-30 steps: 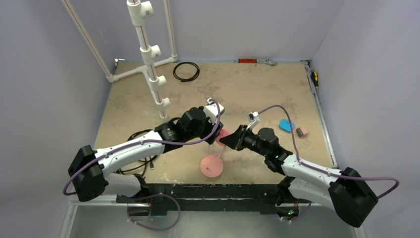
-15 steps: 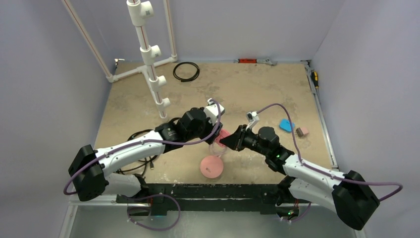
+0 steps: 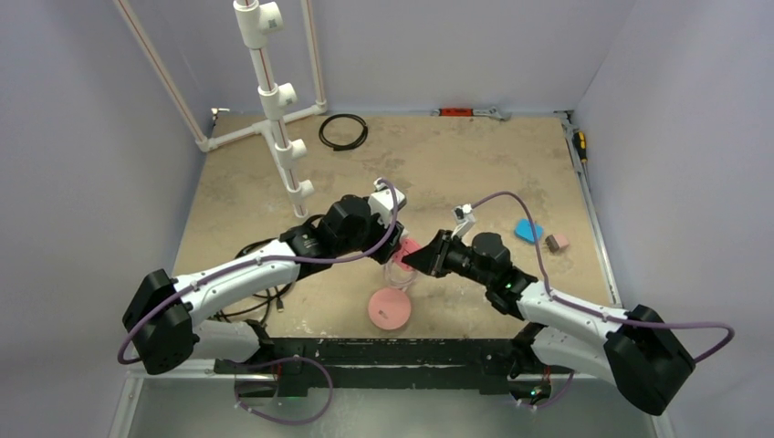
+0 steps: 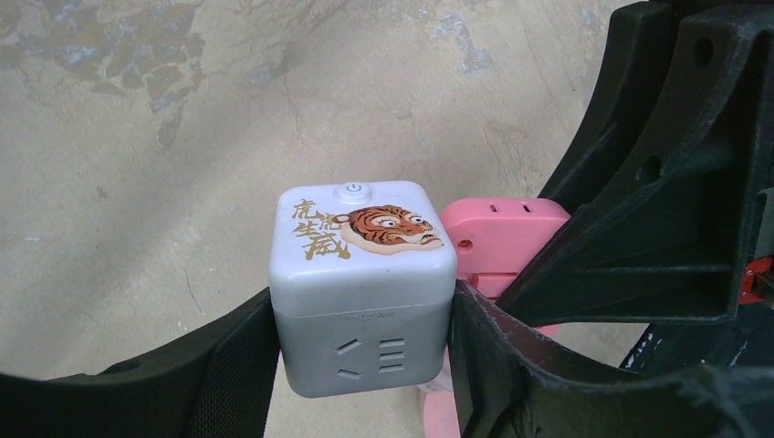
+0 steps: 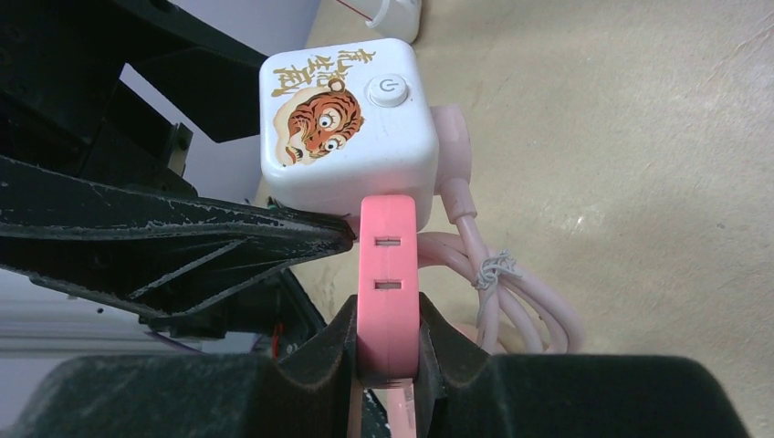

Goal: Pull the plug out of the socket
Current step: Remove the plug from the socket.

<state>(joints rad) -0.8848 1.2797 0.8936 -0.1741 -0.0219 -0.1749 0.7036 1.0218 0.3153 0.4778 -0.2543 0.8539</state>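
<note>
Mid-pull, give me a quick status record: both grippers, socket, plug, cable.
left gripper: shut on the socket, a finger on each side face
right gripper: shut on the plug
socket: white cube, tiger-print face up
plug: pink, end against the socket, no gap visible, not yet out
cable: pink, tied in loops beside the socket

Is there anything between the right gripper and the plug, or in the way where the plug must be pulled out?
Nothing visible. The right gripper clamps the pink plug, and the left gripper clamps the socket. The pink cable lies bundled beside the plug, not across its way out.
</note>
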